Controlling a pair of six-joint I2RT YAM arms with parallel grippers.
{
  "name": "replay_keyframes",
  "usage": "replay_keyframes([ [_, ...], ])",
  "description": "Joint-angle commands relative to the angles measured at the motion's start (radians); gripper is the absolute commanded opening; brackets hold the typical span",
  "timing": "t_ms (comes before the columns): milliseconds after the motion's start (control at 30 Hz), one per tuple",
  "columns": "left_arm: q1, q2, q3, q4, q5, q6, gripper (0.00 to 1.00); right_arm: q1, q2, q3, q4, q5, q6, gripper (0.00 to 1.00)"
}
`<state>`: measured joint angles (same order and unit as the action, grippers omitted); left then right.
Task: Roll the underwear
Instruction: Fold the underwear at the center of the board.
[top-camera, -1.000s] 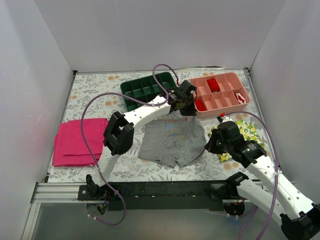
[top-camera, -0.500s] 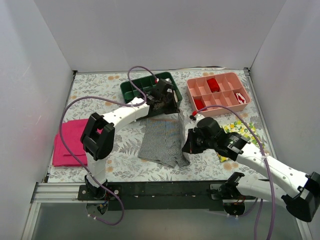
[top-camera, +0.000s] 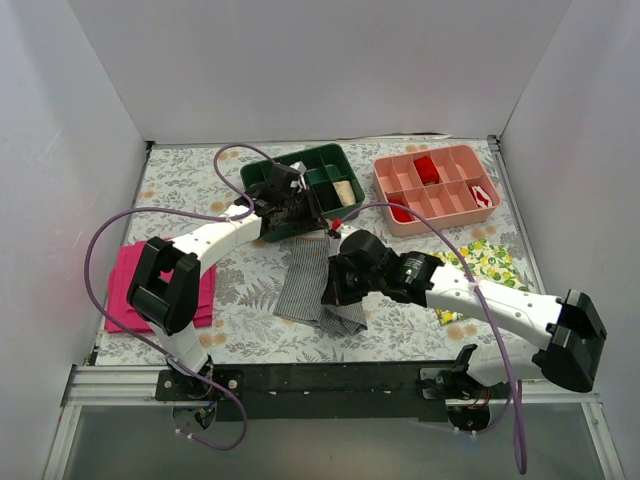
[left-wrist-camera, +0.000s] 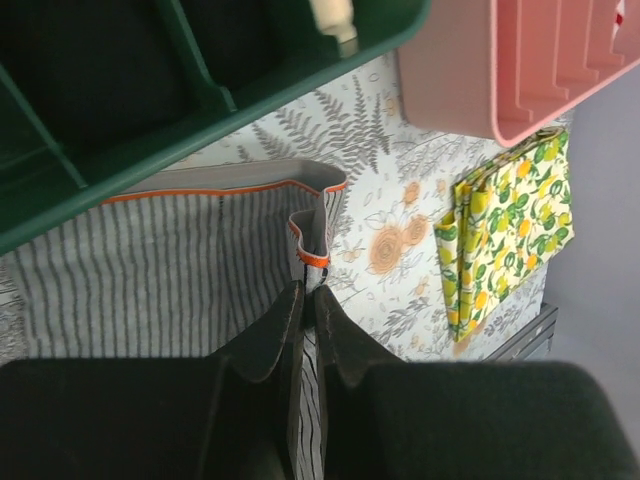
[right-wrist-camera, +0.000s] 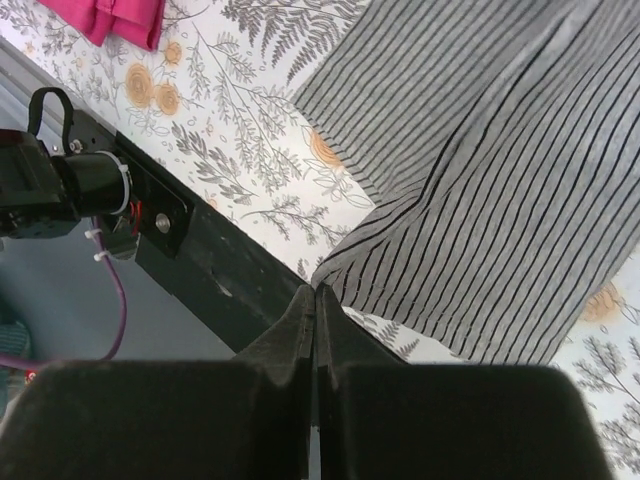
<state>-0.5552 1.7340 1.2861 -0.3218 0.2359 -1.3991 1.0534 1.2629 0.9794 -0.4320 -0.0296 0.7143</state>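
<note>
1. Counting what you've got on the table (top-camera: 190, 185): one underwear (top-camera: 302, 285), one magenta cloth (top-camera: 125, 290), one lemon-print cloth (top-camera: 490, 265), two compartment trays (one green tray (top-camera: 322, 160), one pink tray (top-camera: 450, 200)), and your two arms.
2. The underwear sits at centre, slightly toward 6 o'clock. It is folded into a narrow strip running 12 to 6, with the waistband end just beside the green tray's near wall.
3. Layout: green tray at 12, pink tray at 1–2, magenta cloth at 9, lemon-print cloth at 4.
4. Your left arm arcs from its base at 7 o'clock up to the green tray. The left gripper (left-wrist-camera: 308, 292) is pinched tight on a doubled-over bit of the orange-trimmed waistband.
5. Your right arm lies low across the table from 4 o'clock toward centre. The right gripper (right-wrist-camera: 315, 295) is fully closed, tips on the leg-hem corner at the strip's 6 o'clock end, nipping the fabric there.
6. Versus a second ago:
   - The underwear lay spread wide and flat. Now its 3 o'clock side is folded over and it is much narrower.
   - The left gripper has shifted from the pink tray's near corner across to the green tray.
   - The right arm was parked over the lemon-print cloth, which is still partly covered.
</note>
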Motion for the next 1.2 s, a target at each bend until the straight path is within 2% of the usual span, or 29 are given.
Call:
replay_keyframes([
  [0, 0.049, -0.071, -0.063, 0.043, 0.068, 0.051, 0.00, 0.017, 0.070, 0.082, 0.055, -0.007, 0.011, 0.01],
  [200, 0.101, -0.073, -0.142, 0.076, 0.123, 0.086, 0.00, 0.020, 0.185, 0.127, 0.075, -0.024, 0.002, 0.01],
  [500, 0.149, -0.071, -0.209, 0.087, 0.126, 0.120, 0.00, 0.022, 0.283, 0.156, 0.121, -0.067, 0.001, 0.01],
  [833, 0.192, -0.013, -0.191, 0.096, 0.128, 0.196, 0.00, 0.022, 0.383, 0.191, 0.206, -0.096, -0.016, 0.01],
  [1167, 0.207, 0.052, -0.183, 0.112, 0.144, 0.230, 0.00, 0.016, 0.503, 0.260, 0.205, -0.066, -0.055, 0.01],
])
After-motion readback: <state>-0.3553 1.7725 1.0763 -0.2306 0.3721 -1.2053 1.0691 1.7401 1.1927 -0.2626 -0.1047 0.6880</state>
